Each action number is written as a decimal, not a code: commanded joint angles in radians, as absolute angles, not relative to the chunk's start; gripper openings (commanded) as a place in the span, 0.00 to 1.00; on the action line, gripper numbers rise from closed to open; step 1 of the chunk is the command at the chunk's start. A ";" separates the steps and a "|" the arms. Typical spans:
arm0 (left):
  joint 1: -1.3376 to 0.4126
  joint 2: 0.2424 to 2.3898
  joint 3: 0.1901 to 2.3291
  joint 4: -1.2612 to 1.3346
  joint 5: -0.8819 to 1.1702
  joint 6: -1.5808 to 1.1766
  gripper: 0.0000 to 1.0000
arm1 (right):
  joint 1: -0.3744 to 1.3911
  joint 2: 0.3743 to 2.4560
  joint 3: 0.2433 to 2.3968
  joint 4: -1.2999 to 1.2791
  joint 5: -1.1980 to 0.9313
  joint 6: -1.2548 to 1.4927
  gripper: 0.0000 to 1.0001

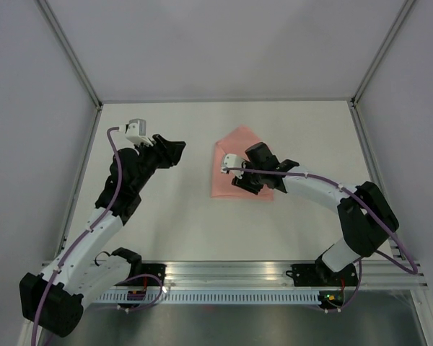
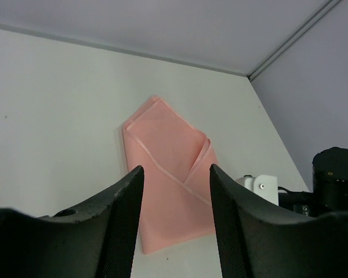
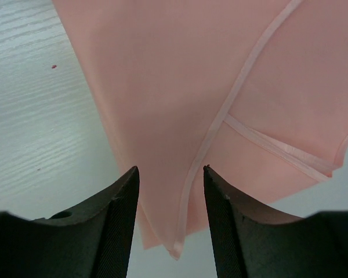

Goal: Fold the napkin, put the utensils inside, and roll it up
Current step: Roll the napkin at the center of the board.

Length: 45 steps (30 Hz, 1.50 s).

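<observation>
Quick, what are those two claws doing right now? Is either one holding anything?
Left gripper: open, holding nothing.
Right gripper: open over the napkin, holding nothing.

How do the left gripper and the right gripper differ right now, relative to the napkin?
Place: the left gripper hangs over the table, off to the left of the napkin; the right gripper hangs directly over the napkin.
Closeness: the left gripper's camera takes in the whole folded napkin from afar; the right gripper's shows most of it, close up.
Shared: both stand open and hold nothing.
</observation>
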<state>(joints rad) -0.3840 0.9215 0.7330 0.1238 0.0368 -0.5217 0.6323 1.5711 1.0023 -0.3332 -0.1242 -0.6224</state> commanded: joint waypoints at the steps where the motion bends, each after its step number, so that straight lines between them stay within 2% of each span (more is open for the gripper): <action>1: -0.385 0.876 0.758 0.084 0.064 -0.456 0.55 | 0.652 1.598 0.991 -0.276 -0.081 -0.678 0.55; 7: -0.385 0.859 0.764 0.051 0.067 -0.434 0.56 | 0.653 1.614 0.979 -0.301 -0.124 -0.718 0.59; 27: -0.385 0.923 0.752 0.077 0.112 -0.436 0.59 | 0.653 1.681 0.968 -0.327 -0.178 -0.758 0.58; 34: -0.385 0.954 0.742 0.094 0.123 -0.433 0.59 | 0.652 1.706 1.003 -0.406 -0.221 -0.765 0.59; 45: -0.385 0.986 0.742 0.103 0.150 -0.411 0.58 | 0.637 1.782 1.045 -0.448 -0.227 -0.772 0.52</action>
<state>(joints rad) -0.3840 0.9771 0.7330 0.0624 0.1162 -0.4580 0.6453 1.7466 1.0271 -0.4129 -0.1993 -0.7544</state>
